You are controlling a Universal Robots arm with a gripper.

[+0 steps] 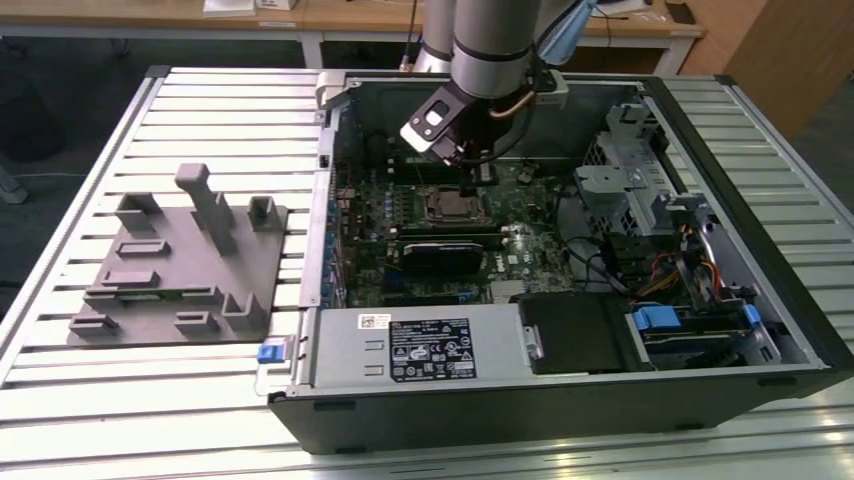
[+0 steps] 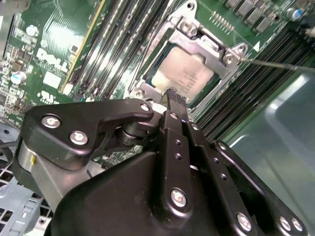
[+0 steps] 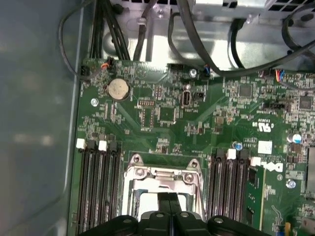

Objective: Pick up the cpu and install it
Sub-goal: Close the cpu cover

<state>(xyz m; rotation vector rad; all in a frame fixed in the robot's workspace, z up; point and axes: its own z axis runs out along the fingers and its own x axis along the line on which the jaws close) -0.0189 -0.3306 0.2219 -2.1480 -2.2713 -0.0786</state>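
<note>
We saw fingers pressed together, nothing between them; tips low over cpu, contact unclear to us. That cpu sat flat in socket frame, pale top showing, frame edges close all round. Beside frame, memory slots ran along both sides, so little side room. In exterior view, gripper hung inside open case, with black block near socket. On counter, tray lay well apart, at exterior view's left.
</note>
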